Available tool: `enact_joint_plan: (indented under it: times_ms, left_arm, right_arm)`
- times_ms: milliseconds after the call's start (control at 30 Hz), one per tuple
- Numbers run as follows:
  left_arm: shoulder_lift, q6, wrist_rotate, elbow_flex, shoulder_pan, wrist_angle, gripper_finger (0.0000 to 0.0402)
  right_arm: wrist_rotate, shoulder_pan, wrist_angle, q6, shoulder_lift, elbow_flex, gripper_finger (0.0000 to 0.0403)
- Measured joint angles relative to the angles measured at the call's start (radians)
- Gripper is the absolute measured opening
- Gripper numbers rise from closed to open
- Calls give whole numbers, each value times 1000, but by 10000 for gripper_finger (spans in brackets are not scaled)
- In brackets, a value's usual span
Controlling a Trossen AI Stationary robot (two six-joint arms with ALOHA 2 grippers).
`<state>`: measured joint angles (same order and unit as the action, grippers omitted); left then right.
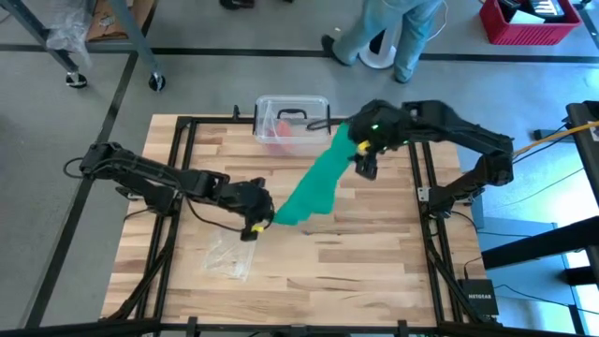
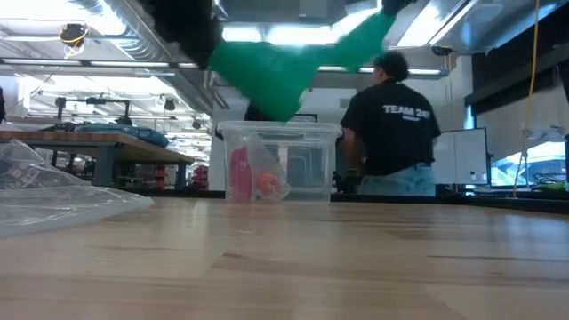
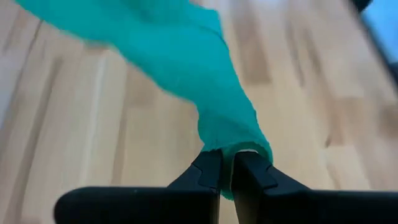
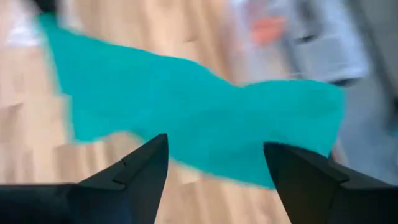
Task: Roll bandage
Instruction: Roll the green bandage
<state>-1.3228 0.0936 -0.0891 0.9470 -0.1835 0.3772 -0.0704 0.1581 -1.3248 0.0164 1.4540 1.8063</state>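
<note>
The green bandage [image 1: 314, 187] stretches slantwise above the wooden table, from my left gripper [image 1: 255, 225] near the middle up toward my right gripper [image 1: 365, 161] by the far edge. In the low view the bandage [image 2: 276, 71] hangs well clear of the tabletop. My left gripper [image 3: 227, 155] is shut on its near, bunched end. The fingers of my right gripper [image 4: 214, 146] stand wide apart. The bandage [image 4: 205, 124] spreads flat beyond them. My left gripper pinches the bandage's bunched, narrowed end [image 3: 233, 140] between its two fingers. It comes from the table's left, slanting down. The cloth is gathered in several layers there and widens as it rises away, clear of the table. My right gripper: whether its open fingers touch the bandage cannot be told.
A clear plastic box [image 1: 292, 117] with a black handle stands at the far edge, pink things inside, right behind the bandage's far end. A crumpled clear wrapper [image 1: 229, 255] lies near the left front. A person [image 2: 391, 133] stands beyond the table. Bare wood [image 1: 374, 262] lies at the right front.
</note>
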Motion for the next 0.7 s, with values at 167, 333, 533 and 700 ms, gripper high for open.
enact_joint_plan:
  times_ms: [167, 333, 533, 700]
  left_arm:
    - [-1, 60, 31, 0, 22, 100, 12]
    - [-1, 56, 244, 0, 2, 19, 12]
    - [52, -39, 337, 0, -55, -191, 12]
    - [129, -106, 302, 0, -56, -304, 12]
  right_arm:
    - [54, 3, 95, -59, -2, -175, 264]
    - [72, 40, 223, -138, -3, -348, 264]
    - [314, 112, 372, -166, -36, -545, 264]
    - [428, 91, 522, -91, -131, -730, 264]
